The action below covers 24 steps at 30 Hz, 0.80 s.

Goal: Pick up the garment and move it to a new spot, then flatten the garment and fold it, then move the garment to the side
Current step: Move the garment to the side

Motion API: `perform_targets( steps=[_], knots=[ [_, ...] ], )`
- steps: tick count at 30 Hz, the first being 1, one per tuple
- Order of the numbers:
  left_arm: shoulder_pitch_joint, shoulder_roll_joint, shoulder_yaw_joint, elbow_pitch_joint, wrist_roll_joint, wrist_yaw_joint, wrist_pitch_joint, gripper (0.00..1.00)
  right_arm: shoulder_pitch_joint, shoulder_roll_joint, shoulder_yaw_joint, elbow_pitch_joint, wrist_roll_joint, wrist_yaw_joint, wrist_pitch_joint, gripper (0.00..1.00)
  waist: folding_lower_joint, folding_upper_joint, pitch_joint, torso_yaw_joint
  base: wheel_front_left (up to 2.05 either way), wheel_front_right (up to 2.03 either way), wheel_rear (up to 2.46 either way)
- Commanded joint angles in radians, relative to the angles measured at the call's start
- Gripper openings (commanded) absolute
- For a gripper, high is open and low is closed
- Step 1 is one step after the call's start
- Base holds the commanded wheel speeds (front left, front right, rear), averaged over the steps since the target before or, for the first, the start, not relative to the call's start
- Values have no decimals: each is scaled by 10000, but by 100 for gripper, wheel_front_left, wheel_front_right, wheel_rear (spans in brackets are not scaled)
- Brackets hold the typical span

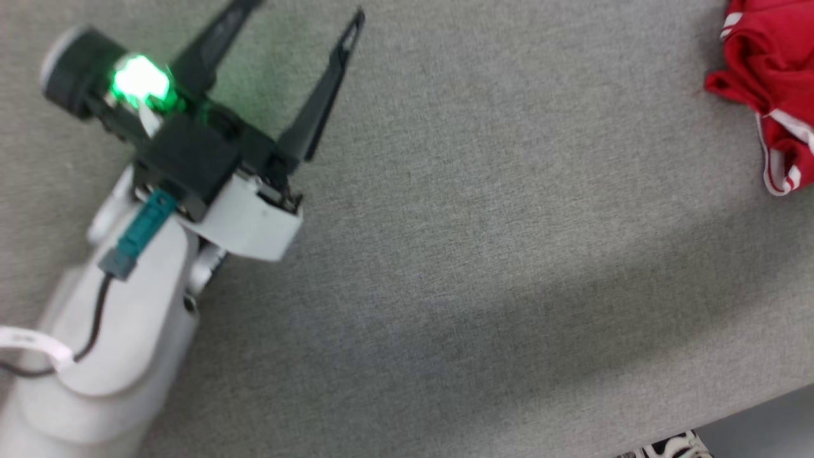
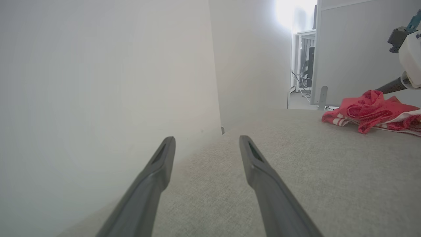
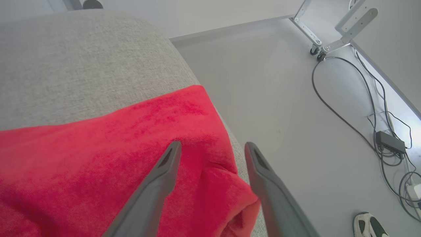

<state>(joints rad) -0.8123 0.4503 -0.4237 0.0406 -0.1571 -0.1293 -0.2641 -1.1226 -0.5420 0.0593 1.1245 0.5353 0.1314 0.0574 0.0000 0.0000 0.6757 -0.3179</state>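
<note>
Garment (image 1: 772,76) lies bunched and unfolded by the right edge of the grey upholstered bench (image 1: 477,222). Flattening, folding and the final side move look undone; can't tell if the first relocation counts as done. Right gripper (image 3: 213,144) hangs over the red cloth, jaws wide, gripping nothing. Left gripper (image 1: 299,9) is wide open and empty over bare bench. Right wrist view adds floor (image 3: 279,98), cables (image 3: 378,131) and a shoe (image 3: 368,225). Left wrist view gives the heap side-on.
</note>
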Motion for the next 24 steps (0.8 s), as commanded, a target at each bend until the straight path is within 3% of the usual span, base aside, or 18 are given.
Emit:
perform_targets(
  steps=[1,8,16,24],
  knots=[
    [385,-180,118,-2,-69,8,9,100,76,-71,151,-87,17,-17,-132,100,0,0,-500,216,0,0,0],
    [1930,-1041,829,175,-243,121,9,100,753,-70,1260,-846,268,-17,-339,100,0,0,-1715,881,0,0,0],
    [3997,-2041,1737,640,-355,38,8,100,2521,56,2523,-2213,996,-17,-1573,100,0,0,-3310,1928,0,0,0],
    [5526,-2588,2690,1352,-195,0,8,100,4172,146,3394,-2829,1050,-17,-2578,100,0,0,-4642,2867,0,0,0]
  ],
)
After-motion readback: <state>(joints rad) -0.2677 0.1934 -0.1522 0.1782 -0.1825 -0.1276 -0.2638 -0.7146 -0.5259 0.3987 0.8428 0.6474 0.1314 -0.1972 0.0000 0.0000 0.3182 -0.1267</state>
